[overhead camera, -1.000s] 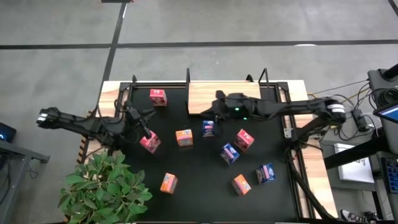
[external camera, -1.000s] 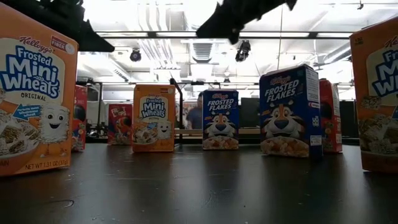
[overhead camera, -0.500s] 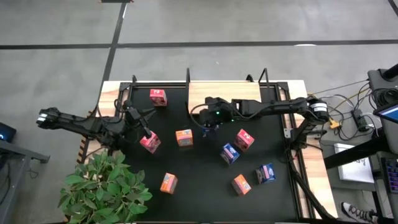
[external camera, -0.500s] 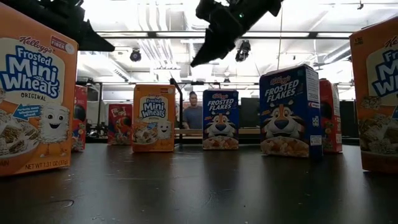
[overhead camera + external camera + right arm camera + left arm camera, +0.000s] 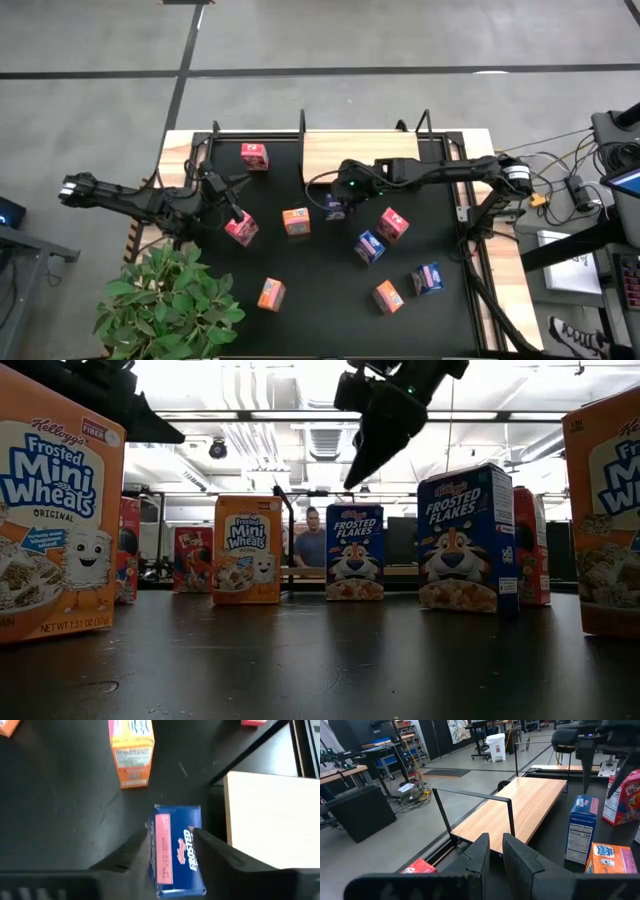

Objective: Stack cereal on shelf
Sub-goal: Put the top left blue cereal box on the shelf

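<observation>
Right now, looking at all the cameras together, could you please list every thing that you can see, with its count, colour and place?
small cardboard cereal boxes, red-pink: three, on the black tabletop mat, left and centre
small cardboard cereal boxes, orange: three, on the mat, centre and near edge
small cardboard cereal boxes, blue: three, on the mat, centre and right
light wooden shelf board with black metal posts: one, at the far edge
black tabletop mat: one, covers the table
leafy potted plant: one, green, near left corner
person: one, in the room behind
left tool: shut, empty, beside a red-pink box
right tool: open, above one blue box
</observation>
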Controlling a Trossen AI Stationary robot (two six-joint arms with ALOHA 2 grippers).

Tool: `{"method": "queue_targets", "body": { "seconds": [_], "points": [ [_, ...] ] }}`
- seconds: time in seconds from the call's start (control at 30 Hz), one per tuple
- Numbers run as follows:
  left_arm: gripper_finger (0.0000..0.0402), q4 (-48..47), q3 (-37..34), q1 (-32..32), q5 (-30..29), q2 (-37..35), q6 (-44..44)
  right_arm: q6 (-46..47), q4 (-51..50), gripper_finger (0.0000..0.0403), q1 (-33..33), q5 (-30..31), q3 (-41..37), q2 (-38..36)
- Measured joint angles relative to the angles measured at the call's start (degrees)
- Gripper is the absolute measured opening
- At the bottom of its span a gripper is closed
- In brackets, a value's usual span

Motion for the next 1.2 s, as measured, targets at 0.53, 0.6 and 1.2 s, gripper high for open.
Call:
{"method": "queue_targets", "body": {
  "seconds": [0.53,0.6,1.2],
  "points": [
    [0.0035,0.02,-0.07,0.0,0.02,0.17,-0.02,-2.65,-0.3,0.0254,-1.27,2.86,-1.02,4.3],
    [0.0035,0.02,-0.09,0.0,0.02,0.22,-0.02,-2.65,-0.1,0.0236,-1.25,2.72,-1.02,4.28],
    [0.0035,0.02,-0.11,0.0,0.04,0.46,-0.5,-1.98,-3.01,0.0166,-1.29,2.32,3.36,3.8]
  ]
}}
